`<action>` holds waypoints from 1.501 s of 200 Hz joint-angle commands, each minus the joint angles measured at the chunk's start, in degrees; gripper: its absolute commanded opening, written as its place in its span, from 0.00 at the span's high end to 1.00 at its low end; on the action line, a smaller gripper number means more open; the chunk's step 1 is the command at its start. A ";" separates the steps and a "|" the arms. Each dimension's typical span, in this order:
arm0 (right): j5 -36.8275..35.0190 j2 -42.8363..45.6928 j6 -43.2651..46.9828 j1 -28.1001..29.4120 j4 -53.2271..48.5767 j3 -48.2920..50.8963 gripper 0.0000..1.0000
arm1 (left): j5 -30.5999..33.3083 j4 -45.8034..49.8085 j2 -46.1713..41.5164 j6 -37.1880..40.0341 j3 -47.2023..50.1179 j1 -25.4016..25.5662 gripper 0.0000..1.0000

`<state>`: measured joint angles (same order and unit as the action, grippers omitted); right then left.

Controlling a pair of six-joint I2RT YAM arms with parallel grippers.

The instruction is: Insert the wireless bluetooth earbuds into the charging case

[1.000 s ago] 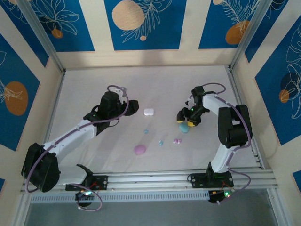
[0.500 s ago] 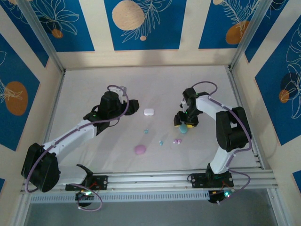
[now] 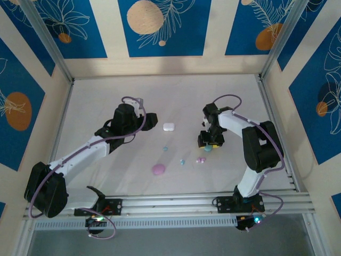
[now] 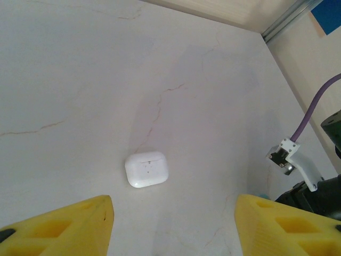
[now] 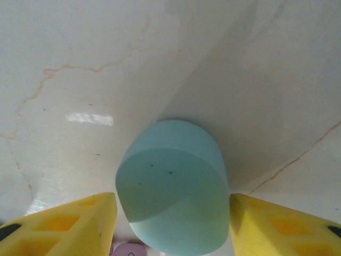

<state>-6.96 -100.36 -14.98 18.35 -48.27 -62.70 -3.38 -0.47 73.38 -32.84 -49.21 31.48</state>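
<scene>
Right gripper (image 3: 209, 143) is seen straddling the teal case (image 5: 173, 208) right of middle on the tabletop (image 3: 106, 96), clamp cannot be told; left gripper (image 4: 173, 226) is held wide and empty near the white case (image 4: 146, 169). If squeezed off-centre, the rounded case could be squirted into the pink earbud (image 5: 130, 249) just beside it, and the teal earbuds (image 3: 165, 148) scattered. Surface is pale, veined, likely slick, boxed by beige walls (image 3: 213, 65) with blue leaf prints.
</scene>
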 commanded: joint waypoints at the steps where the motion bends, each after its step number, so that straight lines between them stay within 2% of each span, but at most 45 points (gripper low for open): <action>1: -0.16 -0.84 0.28 0.32 0.14 0.65 0.44 | -1.27 -0.86 -0.50 0.06 0.26 -0.64 0.38; 61: -0.28 2.00 2.39 2.30 3.87 1.24 0.53 | -4.14 -1.64 0.45 -0.82 -0.53 -0.69 0.38; 97: -1.02 3.57 2.75 2.65 5.93 1.31 0.54 | -5.49 -1.46 1.43 -1.26 -1.11 -0.68 0.38; 192: -1.44 -0.95 3.38 2.81 5.47 -0.13 0.52 | -5.90 -1.38 1.43 -1.66 -0.93 -0.67 0.39; 261: -3.10 -2.22 4.43 3.84 7.69 0.28 0.46 | -5.85 -1.54 1.51 -1.92 -0.62 -0.65 0.38; 300: -3.15 -1.05 5.83 4.68 9.92 1.46 0.54 | -6.59 -1.81 2.21 -1.95 -1.06 -0.71 0.39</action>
<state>-10.02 -101.60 -11.05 22.09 -42.24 -61.91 -8.56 -1.10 74.85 -34.13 -49.21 31.44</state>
